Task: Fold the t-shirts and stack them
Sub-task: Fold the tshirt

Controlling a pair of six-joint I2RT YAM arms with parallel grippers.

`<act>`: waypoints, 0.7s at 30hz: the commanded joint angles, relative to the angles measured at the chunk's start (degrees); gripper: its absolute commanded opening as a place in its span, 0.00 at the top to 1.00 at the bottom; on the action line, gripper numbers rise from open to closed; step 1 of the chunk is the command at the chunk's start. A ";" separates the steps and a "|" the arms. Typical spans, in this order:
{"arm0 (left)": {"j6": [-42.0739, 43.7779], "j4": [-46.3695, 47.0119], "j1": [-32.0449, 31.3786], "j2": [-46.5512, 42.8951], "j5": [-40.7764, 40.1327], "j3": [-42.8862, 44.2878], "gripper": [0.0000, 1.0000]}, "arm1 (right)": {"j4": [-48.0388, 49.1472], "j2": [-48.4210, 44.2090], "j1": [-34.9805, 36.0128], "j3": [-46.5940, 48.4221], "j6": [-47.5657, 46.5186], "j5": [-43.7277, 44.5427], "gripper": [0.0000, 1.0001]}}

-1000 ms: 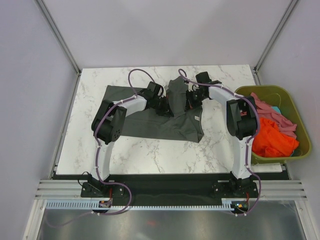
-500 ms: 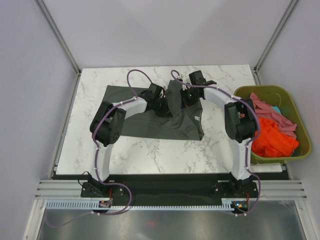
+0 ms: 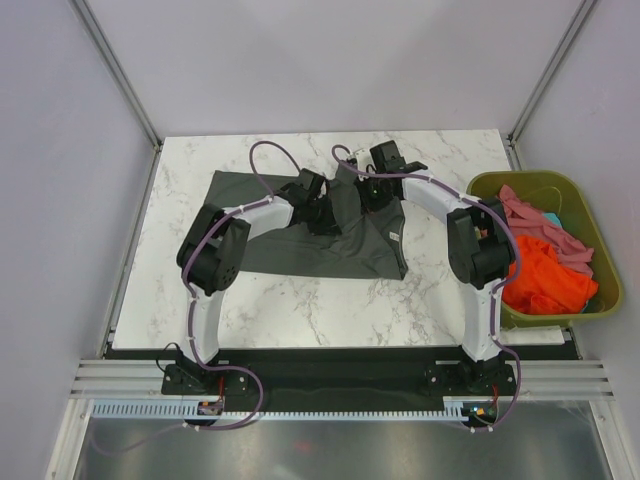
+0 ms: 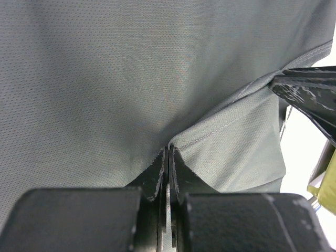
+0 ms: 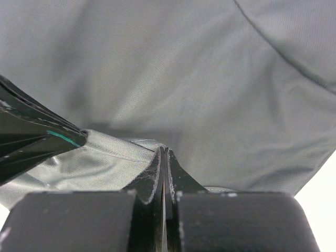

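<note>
A dark charcoal grey t-shirt (image 3: 300,245) lies spread on the marble table, a fold pinched up near its middle. My left gripper (image 3: 330,212) is shut on a hemmed edge of the grey t-shirt (image 4: 226,131). My right gripper (image 3: 362,190) is shut on another edge of the same t-shirt (image 5: 173,94), close beside the left one. Both hold the fold a little above the spread cloth. Orange (image 3: 545,275) and dusty pink (image 3: 535,215) t-shirts lie bunched in the bin.
An olive-green plastic bin (image 3: 590,310) stands off the table's right edge. The white marble table (image 3: 330,310) shows bare in front of the shirt and at the far left. Grey walls and metal posts stand behind.
Both grippers barely moved with the held edge. The lifted fold now sits slightly higher at the right gripper.
</note>
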 commanded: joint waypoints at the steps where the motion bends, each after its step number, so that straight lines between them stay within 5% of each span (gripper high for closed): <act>1: -2.29 0.95 -0.66 -3.37 -2.33 -0.92 0.98 | 2.89 -3.05 0.45 0.24 -2.58 2.00 1.00; 16: -6.51 1.04 -1.27 -8.73 -12.35 -4.78 0.98 | 4.29 -2.69 0.89 -1.08 -2.41 6.84 1.00; 21: -7.38 0.95 -1.45 -8.56 -12.88 -5.75 0.87 | 4.56 -1.99 1.07 2.17 2.42 8.59 0.88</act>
